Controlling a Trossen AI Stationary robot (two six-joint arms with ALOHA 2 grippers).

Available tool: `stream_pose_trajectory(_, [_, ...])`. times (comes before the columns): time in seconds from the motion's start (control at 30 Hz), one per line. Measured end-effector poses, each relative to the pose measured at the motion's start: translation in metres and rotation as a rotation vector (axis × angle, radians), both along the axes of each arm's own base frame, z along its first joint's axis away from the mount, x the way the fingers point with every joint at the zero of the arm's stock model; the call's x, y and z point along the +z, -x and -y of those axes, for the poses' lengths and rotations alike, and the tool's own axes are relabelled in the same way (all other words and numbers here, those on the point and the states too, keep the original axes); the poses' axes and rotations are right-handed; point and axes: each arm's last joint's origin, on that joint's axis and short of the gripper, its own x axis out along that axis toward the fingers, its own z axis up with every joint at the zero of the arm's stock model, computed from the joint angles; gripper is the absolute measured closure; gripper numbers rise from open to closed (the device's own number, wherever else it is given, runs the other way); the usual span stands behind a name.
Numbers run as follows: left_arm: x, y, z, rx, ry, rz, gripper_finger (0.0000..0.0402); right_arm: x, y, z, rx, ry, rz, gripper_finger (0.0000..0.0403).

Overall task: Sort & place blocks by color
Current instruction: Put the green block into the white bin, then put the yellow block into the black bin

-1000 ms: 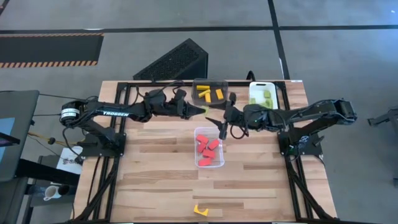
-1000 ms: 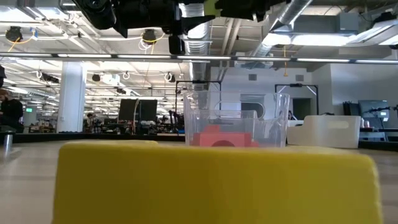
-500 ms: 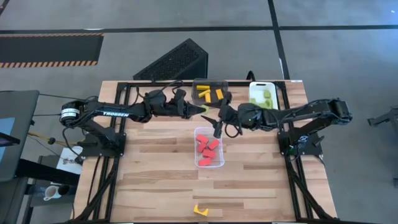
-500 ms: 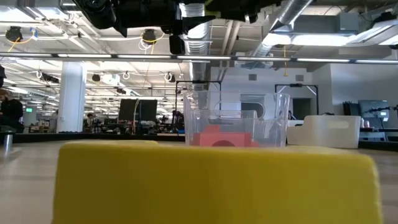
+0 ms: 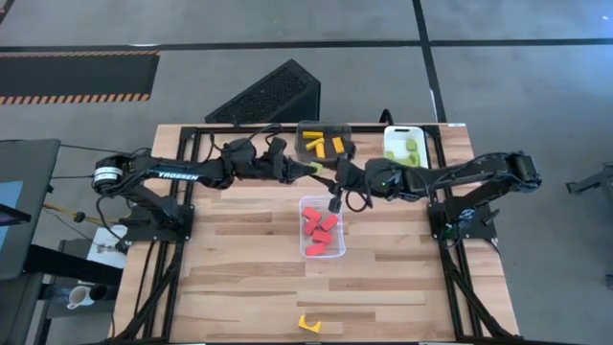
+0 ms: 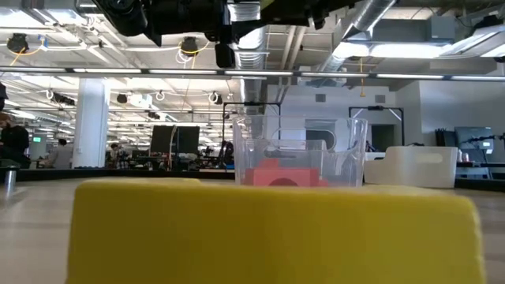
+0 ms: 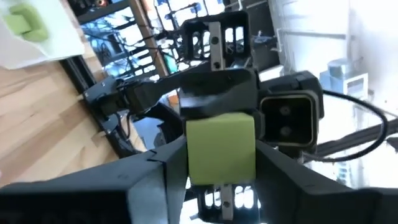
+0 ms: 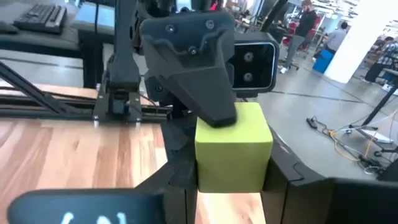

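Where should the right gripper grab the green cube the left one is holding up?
Take the green cube by its two bare flat faces, coming head-on from opposite the left gripper. The left fingers cover the other pair of sides, and the right gripper faces the cube from there.

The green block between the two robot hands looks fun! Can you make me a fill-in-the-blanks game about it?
1. The green block is held between ___ grippers.
2. The clear bin holds only ___ blocks.
3. One ___ block lies alone near the table edge.
Missing words: two; red; yellow.
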Motion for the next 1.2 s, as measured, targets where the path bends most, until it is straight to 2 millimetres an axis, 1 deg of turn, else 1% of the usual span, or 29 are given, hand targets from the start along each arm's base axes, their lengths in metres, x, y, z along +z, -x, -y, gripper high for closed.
stream_pose_trajectory(0.07, [-0.001,0.000,-0.001,-0.004,-0.008,-0.013,0.0246,0.003,0.007,0.000,-0.005,-0.015,-0.020,0.0282])
stream_pose_trajectory(0.17, [-0.002,0.003,-0.010,0.007,-0.068,-0.018,0.0215,0.008,0.021,0.003,-0.034,-0.070,-0.054,0.0282])
stream_pose_trajectory(0.3, [-0.006,0.009,-0.029,0.004,-0.129,-0.055,0.0186,0.011,0.055,0.015,-0.171,-0.201,-0.171,0.0282])
stream_pose_trajectory(0.37, [-0.012,0.012,-0.036,0.017,-0.143,-0.117,0.0181,0.005,0.077,0.024,-0.281,-0.297,-0.274,0.0282])
stream_pose_trajectory(0.43, [-0.019,0.015,-0.038,0.025,-0.158,-0.207,0.0179,-0.004,0.096,0.034,-0.403,-0.399,-0.375,0.0282])
stream_pose_trajectory(0.53, [-0.031,0.017,-0.034,0.039,-0.199,-0.335,0.0179,-0.019,0.119,0.051,-0.619,-0.538,-0.510,0.0282])
stream_pose_trajectory(0.6, [-0.039,0.017,-0.029,0.023,-0.220,-0.417,0.0179,-0.026,0.124,0.065,-0.739,-0.600,-0.545,0.0282])
stream_pose_trajectory(0.73, [-0.046,0.015,-0.015,-0.007,-0.271,-0.482,0.0179,-0.043,0.130,0.100,-0.917,-0.702,-0.614,0.0281])
stream_pose_trajectory(0.77, [-0.047,0.014,-0.013,-0.016,-0.279,-0.485,0.0179,-0.048,0.132,0.109,-0.956,-0.730,-0.639,0.0276])
stream_pose_trajectory(0.83, [-0.047,0.013,-0.008,-0.025,-0.294,-0.480,0.0178,-0.059,0.135,0.126,-1.028,-0.781,-0.679,0.0251])
stream_pose_trajectory(0.97, [-0.046,0.011,-0.003,-0.040,-0.299,-0.476,0.0178,-0.077,0.142,0.152,-1.077,-0.854,-0.774,0.0176])
stream_pose_trajectory(1.1, [-0.047,0.010,0.002,-0.053,-0.294,-0.475,0.0178,-0.089,0.147,0.168,-1.090,-0.895,-0.846,0.0117])
stream_pose_trajectory(1.2, [-0.047,0.009,0.006,-0.064,-0.293,-0.473,0.0178,-0.092,0.151,0.173,-1.106,-0.907,-0.861,0.0094])
